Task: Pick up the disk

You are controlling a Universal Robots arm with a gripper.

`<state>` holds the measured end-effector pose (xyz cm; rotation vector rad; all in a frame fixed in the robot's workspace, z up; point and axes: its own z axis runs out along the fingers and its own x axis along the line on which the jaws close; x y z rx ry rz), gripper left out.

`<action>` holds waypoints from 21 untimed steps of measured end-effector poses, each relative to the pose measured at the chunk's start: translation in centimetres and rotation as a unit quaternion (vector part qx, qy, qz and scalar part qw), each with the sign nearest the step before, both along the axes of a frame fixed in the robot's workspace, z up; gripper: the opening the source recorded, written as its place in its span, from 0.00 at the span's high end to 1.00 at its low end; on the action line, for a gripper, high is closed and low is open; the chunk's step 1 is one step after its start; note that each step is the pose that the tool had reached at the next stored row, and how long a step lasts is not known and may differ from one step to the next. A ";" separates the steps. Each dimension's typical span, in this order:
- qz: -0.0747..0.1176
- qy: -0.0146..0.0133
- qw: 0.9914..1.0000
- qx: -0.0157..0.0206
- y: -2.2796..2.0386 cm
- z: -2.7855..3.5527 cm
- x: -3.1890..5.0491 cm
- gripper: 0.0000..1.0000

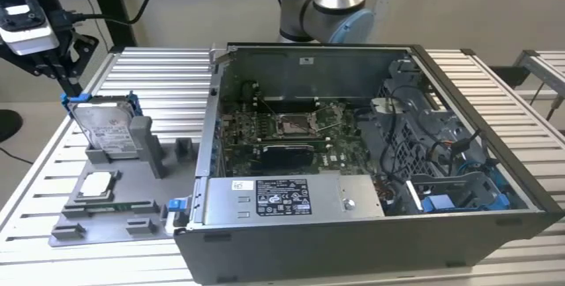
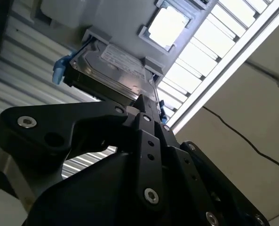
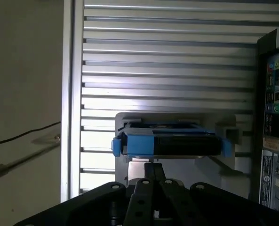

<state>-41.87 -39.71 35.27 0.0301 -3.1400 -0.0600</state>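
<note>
The disk (image 1: 108, 127) stands on edge in a grey holder (image 1: 106, 218) on the exterior view's left, its white label facing out and a blue bracket along its sides. My gripper (image 1: 71, 91) hangs at the disk's upper corner nearest the table edge, its dark fingers brought together to a narrow tip that touches or nearly touches the blue bracket. In the second wrist view the shut gripper (image 2: 146, 101) points at the edge of the disk (image 2: 115, 66). In the first wrist view the disk (image 3: 177, 143) lies just past my gripper (image 3: 154, 165), nothing between the fingers.
A small square silver chip (image 1: 95, 185) lies in the same holder, in front of the disk. An open computer case (image 1: 353, 167) with a grey power-supply box (image 1: 282, 196) fills the table's middle and the exterior view's right. The arm's base (image 1: 327, 8) stands behind it.
</note>
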 end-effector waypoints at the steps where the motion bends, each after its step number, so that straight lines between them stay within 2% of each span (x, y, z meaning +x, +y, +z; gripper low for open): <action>1: 0.000 0.000 1.000 0.000 0.17 0.00 -0.08 1.00; 3: 0.000 0.000 1.000 0.000 0.57 0.00 -0.12 1.00; 6: 0.001 0.000 1.000 0.000 1.38 0.00 -0.13 1.00; 7: 0.002 0.000 1.000 -0.001 1.58 0.00 -0.13 1.00; 13: 0.003 0.000 1.000 -0.002 1.62 0.00 -0.13 1.00; 15: 0.014 0.000 1.000 -0.003 1.62 0.00 -0.13 1.00; 18: 0.041 0.000 0.999 -0.003 1.62 0.00 -0.13 1.00; 21: 0.068 0.000 0.998 -0.004 1.62 0.00 -0.13 1.00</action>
